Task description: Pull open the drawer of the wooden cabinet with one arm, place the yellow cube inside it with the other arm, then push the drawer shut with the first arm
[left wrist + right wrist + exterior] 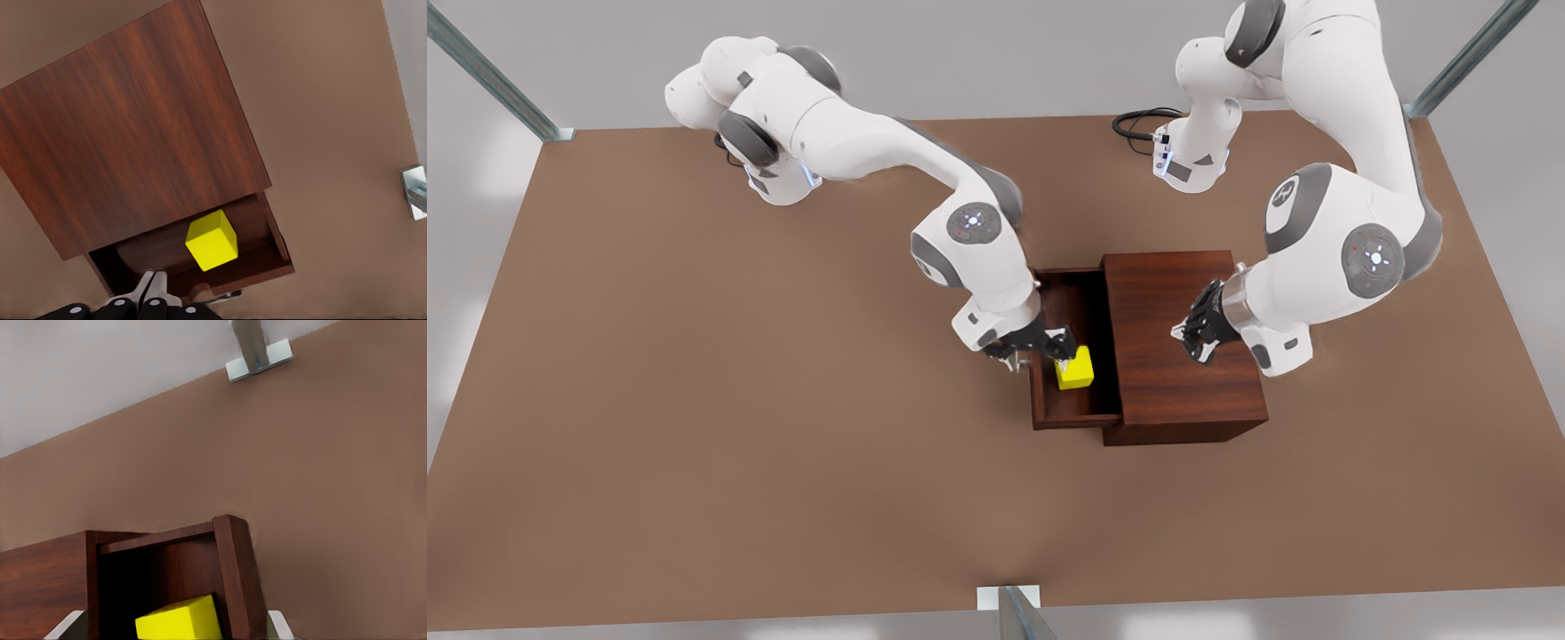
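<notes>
The wooden cabinet (1183,391) (133,133) (40,587) stands right of the table's middle. Its drawer (1072,302) (267,257) (233,580) is partly pulled out toward the front view's left. The yellow cube (1076,369) (212,239) (179,621) rests inside the drawer, free of both grippers. My left gripper (1040,348) (153,293) hovers high above the cabinet, shut with nothing between its fingers. Over the open drawer my right gripper (1192,336) is open, its fingers (277,625) spread wide.
The brown table (738,400) has free room on the front view's left and in front of the cabinet. A black cable (1138,120) lies at the back by the left arm's base. Metal posts stand at the back corners and at the front edge (1009,604) (415,193) (257,350).
</notes>
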